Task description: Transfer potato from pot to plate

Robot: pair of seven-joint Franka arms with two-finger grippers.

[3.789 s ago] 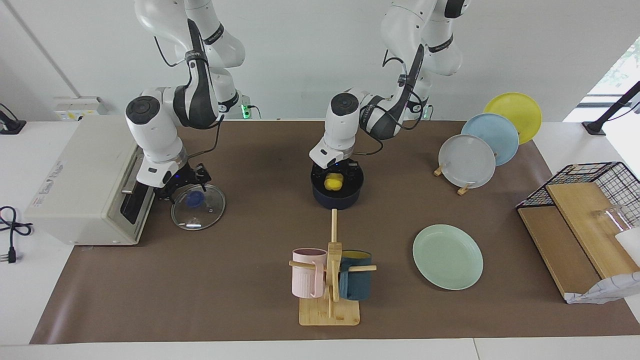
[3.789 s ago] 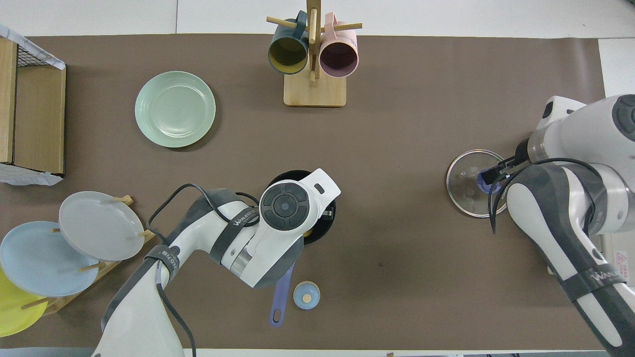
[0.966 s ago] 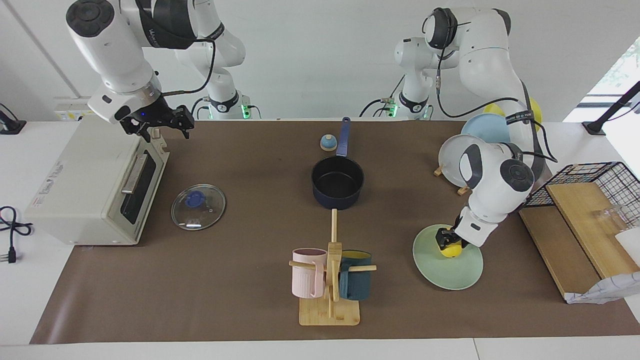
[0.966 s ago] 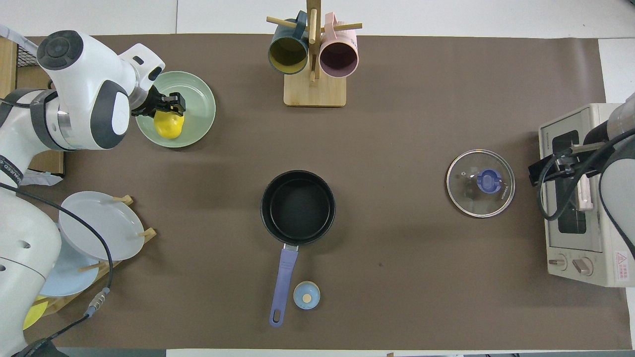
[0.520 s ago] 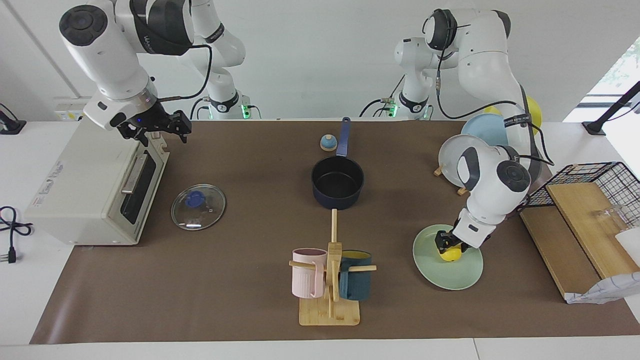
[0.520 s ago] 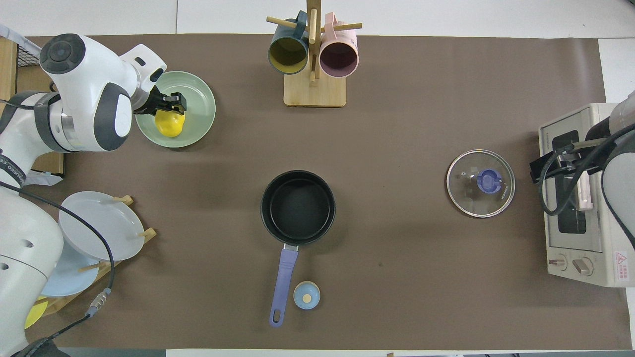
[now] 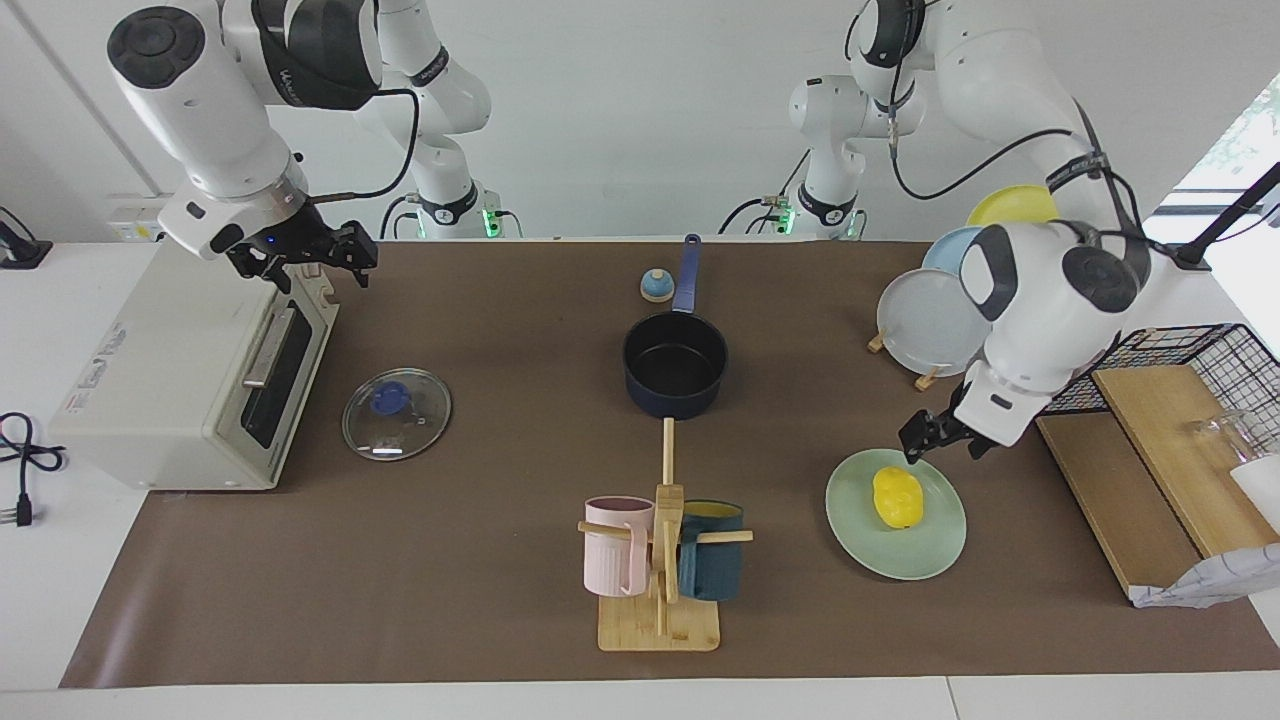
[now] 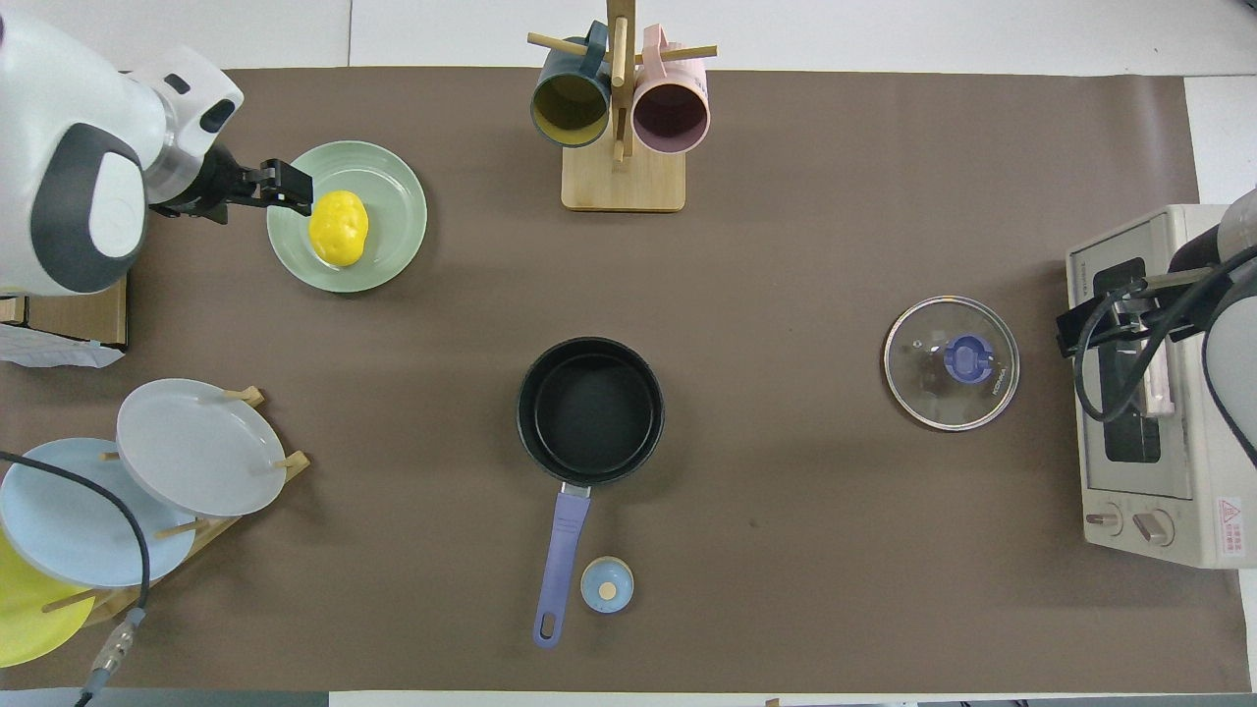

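The yellow potato [image 7: 898, 497] [image 8: 339, 228] lies on the mint-green plate [image 7: 866, 540] [image 8: 391, 208], apart from any gripper. The navy pot [image 7: 675, 365] [image 8: 590, 410] stands empty mid-table, its handle pointing toward the robots. My left gripper [image 7: 915, 440] [image 8: 283, 187] is open and empty, raised over the plate's rim on the left arm's end, clear of the potato. My right gripper [image 7: 308, 256] [image 8: 1070, 332] is open and empty, held up over the toaster oven's front edge.
A toaster oven [image 7: 170, 370] stands at the right arm's end, with a glass lid [image 7: 396, 413] beside it. A mug tree [image 7: 660, 540] stands farther from the robots than the pot. A plate rack [image 7: 935, 320] and a wire basket [image 7: 1180, 420] are at the left arm's end.
My left gripper has let go of the potato and lifted off the plate toward the left arm's end. The potato now lies on the plate. The right gripper rose.
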